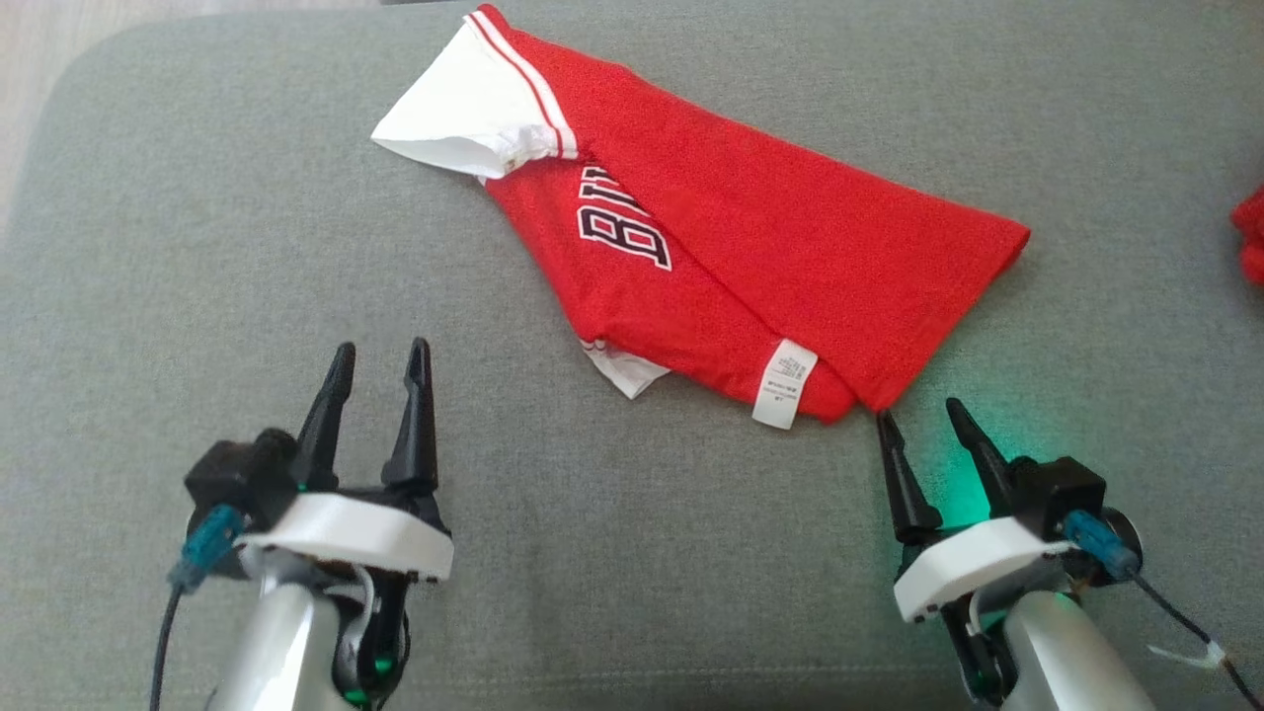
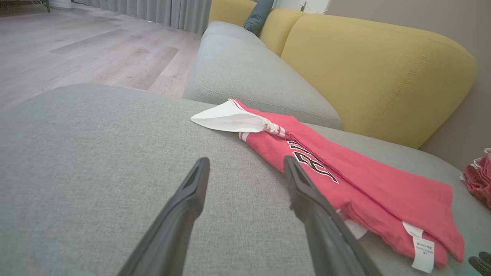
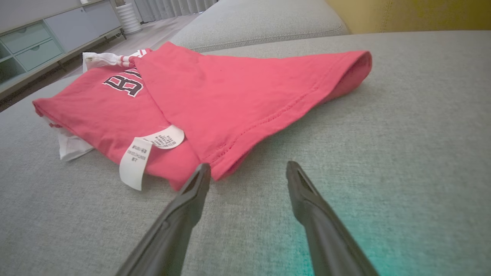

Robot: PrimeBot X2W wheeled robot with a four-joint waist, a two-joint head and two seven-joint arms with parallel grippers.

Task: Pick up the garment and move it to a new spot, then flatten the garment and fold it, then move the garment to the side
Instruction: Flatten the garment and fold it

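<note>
garment (image 1: 750,247) = red tee w/ white sleeves, lying in a rough diagonal fold on the grey cushion (image 1: 632,592), mid to far side, ahead of both arms. left gripper (image 1: 381,346) hovers over bare cushion nr the tee's near-left side, jaws spread wide, nothing btw them. right gripper (image 1: 917,409) sits at the tee's near corner, jaws also apart and empty. its inner finger tip is at the hem corner, touching or just beside, can't tell which.

handling, my read: thin knit cotton, v. light, totally limp. it won't hold shape and will prob drape and unfold once lifted. cloth on woven cushion should drag a bit rather than slide. not fragile. best holds look like the doubled hem by the care label (image 1: 785,383) for the right arm, and the white sleeve (image 1: 464,109) or the folded edge below the lettering (image 1: 622,222) for the left. pinching both layers should keep the fold together; top layer only would peel it open.

hard to see: lettering is half under the top flap, only a few letters show. neckline hidden, other sleeve mostly tucked under w/ a white scrap (image 1: 627,370) poking out at the near edge. label print too small to read. a red cloth (image 1: 1249,232) is cut off at the right edge, can't say what it is.
</note>
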